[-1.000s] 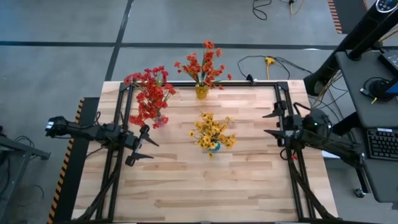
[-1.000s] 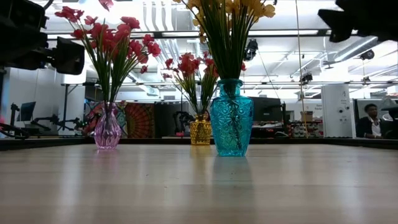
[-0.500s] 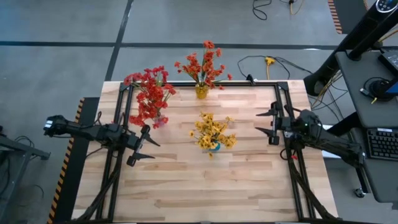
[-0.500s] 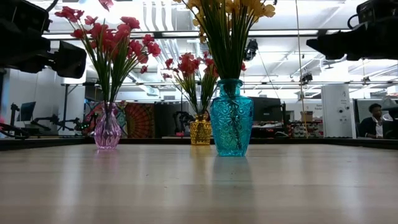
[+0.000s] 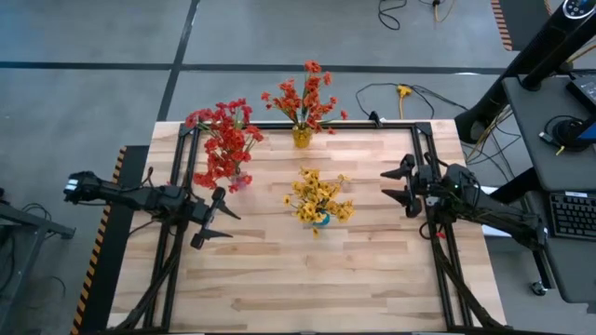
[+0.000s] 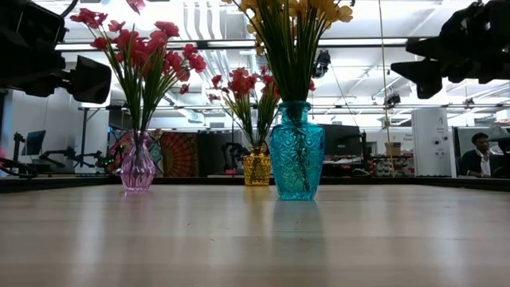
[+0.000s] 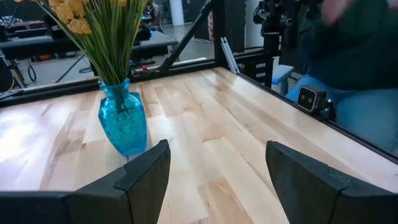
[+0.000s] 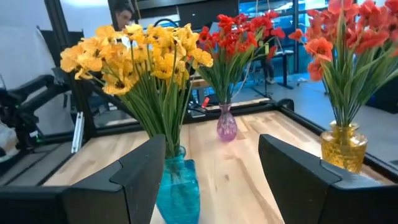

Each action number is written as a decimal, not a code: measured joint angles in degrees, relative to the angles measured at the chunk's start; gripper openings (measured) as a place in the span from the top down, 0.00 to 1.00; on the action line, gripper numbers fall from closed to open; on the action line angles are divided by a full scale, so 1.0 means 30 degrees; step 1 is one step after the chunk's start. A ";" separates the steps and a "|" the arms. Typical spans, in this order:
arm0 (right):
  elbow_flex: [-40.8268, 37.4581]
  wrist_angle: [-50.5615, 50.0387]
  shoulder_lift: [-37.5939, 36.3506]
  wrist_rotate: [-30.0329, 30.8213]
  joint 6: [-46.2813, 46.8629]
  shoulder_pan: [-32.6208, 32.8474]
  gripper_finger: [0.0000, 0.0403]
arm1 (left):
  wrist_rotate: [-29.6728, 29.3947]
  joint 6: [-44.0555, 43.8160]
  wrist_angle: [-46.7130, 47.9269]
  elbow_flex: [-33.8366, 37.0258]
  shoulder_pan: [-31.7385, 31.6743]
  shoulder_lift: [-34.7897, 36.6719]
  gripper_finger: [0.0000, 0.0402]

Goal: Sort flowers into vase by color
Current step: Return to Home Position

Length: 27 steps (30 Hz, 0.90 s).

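Sorting looks done: red flowers in pink vase far left, orange flowers in yellow vase far middle, yellow flowers in blue vase at centre of counter. Step in hand, likely: arms homing. Left jaws open, empty, at left, just near of pink vase. Right jaws open, empty, at right. Next: stay clear of blooms. High view: blooms hide vases. Low view: arms mere dark shapes, cut off.

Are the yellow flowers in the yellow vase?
No, the yellow flowers stand in the blue vase.
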<state>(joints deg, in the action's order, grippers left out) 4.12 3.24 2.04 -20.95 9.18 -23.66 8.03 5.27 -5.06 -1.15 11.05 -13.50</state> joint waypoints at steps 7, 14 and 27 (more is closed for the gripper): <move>0.0000 -0.0007 0.0000 0.0000 0.0084 0.0000 0.38 | 0.0000 -0.0006 -0.0005 -0.0029 0.0000 -0.0229 0.39; 0.0000 -0.0007 0.0000 0.0000 0.0084 0.0000 0.38 | 0.0000 -0.0006 -0.0007 -0.0029 0.0000 -0.0415 0.39; 0.0000 -0.0007 0.0000 0.0005 0.0084 0.0000 0.38 | 0.0000 -0.0006 -0.0007 -0.0036 0.0000 -0.0569 0.39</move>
<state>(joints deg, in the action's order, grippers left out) 4.12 3.22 2.04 -20.93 9.43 -23.66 8.03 5.26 -5.08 -1.26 11.05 -15.21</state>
